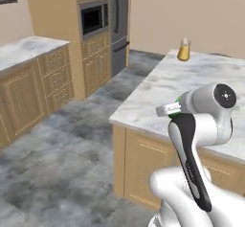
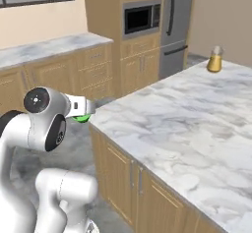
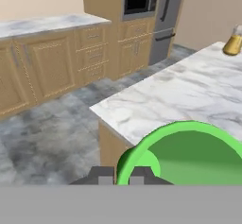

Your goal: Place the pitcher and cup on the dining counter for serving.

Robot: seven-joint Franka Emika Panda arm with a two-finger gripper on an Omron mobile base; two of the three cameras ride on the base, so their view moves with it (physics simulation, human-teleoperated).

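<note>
While pinched in the claw (image 3: 123,176), the cup (image 3: 189,154) overhangs the dining counter (image 3: 189,95).

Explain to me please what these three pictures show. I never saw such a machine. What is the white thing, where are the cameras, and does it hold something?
It is a computer-rendered kitchen. The white thing is a robot arm on a driving base. Two pictures come from cameras on that base, behind the arm, one on its left and one on its right. The third comes from a camera on the hand, looking along the gripper.

The large marble-topped island is the dining counter. On its far part stands the pitcher, a small glass carafe with yellow-orange liquid.

The jaws are shut on the cup, bright green. In the hand view you look into it from close by. In the base views a bit of green shows at the hand, near the counter's corner.
</note>
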